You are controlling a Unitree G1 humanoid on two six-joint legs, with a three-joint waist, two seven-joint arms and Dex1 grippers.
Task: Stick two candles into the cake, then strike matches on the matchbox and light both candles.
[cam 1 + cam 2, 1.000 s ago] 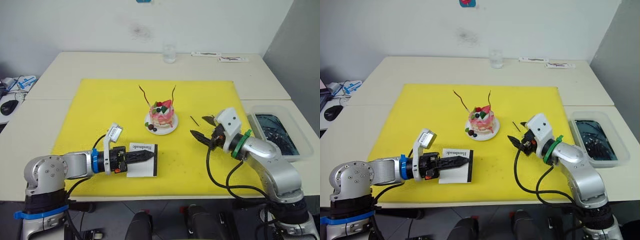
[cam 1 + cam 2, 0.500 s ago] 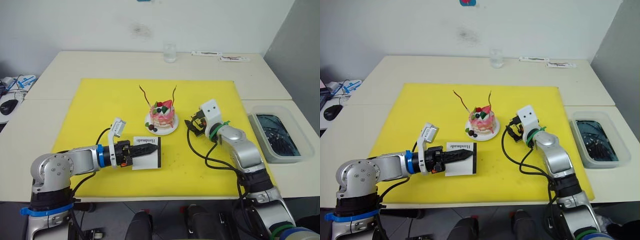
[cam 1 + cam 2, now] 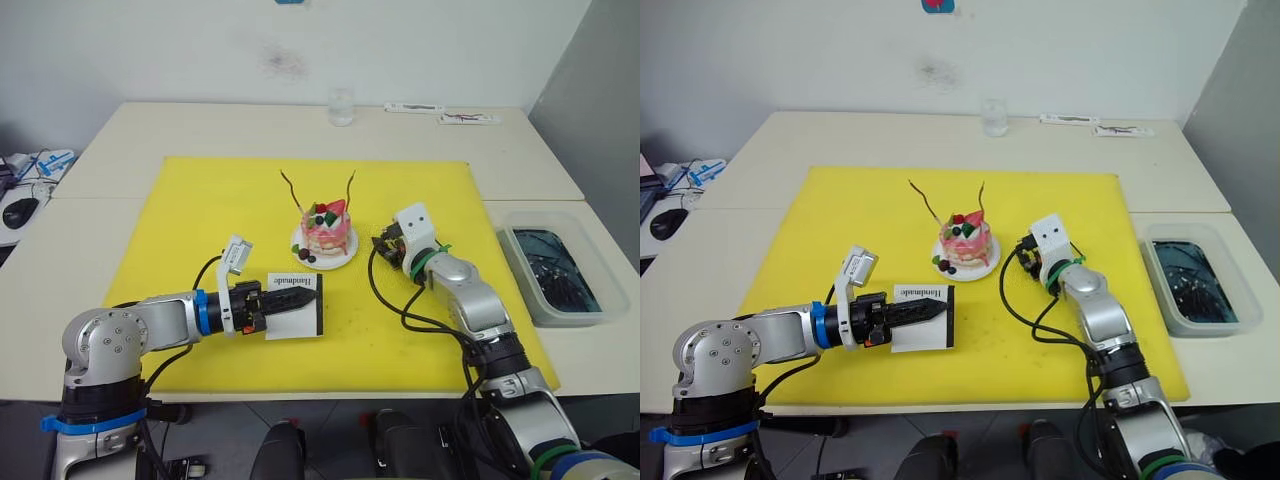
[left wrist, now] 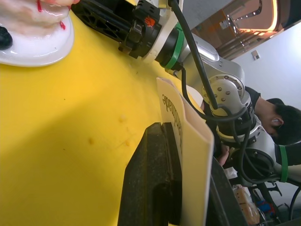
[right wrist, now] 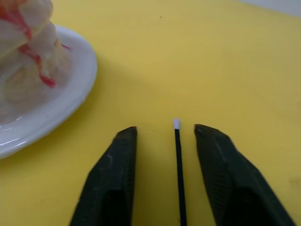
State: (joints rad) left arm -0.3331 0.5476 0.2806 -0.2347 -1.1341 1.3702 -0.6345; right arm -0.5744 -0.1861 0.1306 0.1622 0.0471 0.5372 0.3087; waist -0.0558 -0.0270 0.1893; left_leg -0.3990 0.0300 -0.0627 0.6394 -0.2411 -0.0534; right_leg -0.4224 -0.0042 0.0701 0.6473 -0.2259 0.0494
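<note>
The left gripper (image 3: 290, 306) is clamped on the matchbox (image 3: 292, 309), held low over the yellow mat (image 3: 200, 215); just beyond it the cake (image 3: 325, 231) sits mid-mat on its white plate, the two candles (image 3: 291, 189) standing in it — both dark brown; beside the plate the right gripper (image 5: 164, 134) has its fingers apart, a match (image 5: 178, 155) lying on the mat between them, untouched.
</note>
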